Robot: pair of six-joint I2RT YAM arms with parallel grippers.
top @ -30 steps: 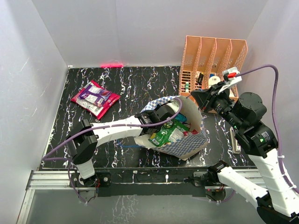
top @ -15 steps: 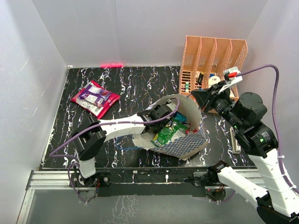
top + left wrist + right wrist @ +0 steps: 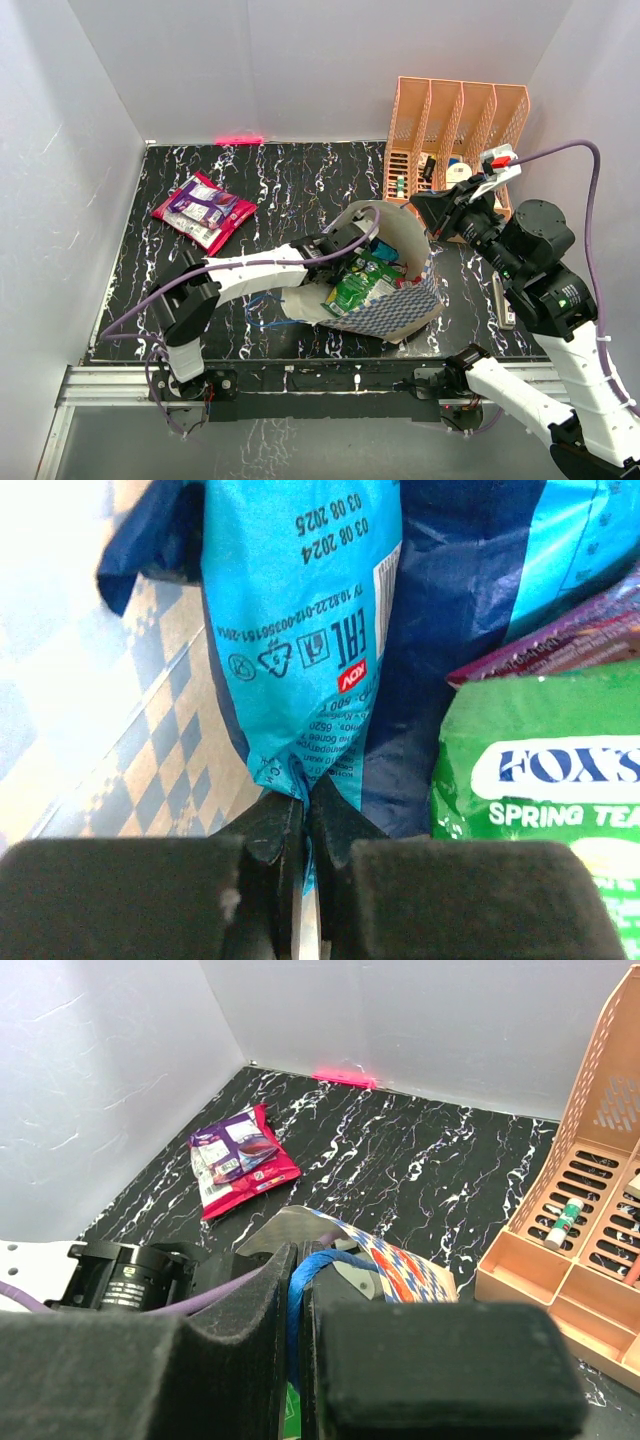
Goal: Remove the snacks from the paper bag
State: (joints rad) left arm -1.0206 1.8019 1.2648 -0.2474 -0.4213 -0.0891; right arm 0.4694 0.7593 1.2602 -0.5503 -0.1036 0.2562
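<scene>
Inside the bag (image 3: 405, 305), which stands upright near the arm bases, the left gripper (image 3: 303, 825) is clenched on the crimped bottom seal of a blue packet (image 3: 300, 630). The glossy film carries upside-down print: "03 08 2025", "03 08 2024" and an EAC mark. Just beside it lies a green packet (image 3: 540, 800) reading "FOX'S SPRING TEA", with a purple packet (image 3: 570, 640) edge above it. The bag's thin paper wall lets its checks show through.

The right gripper (image 3: 298, 1280) is pinched on the bag's blue cord (image 3: 335, 1257) at the rim.

Farther back, magenta packets (image 3: 205, 210) lie flat on the black marbled table (image 3: 290, 180); their print is unreadable. A peach slotted plastic organizer (image 3: 455, 110) stands at the far right.
</scene>
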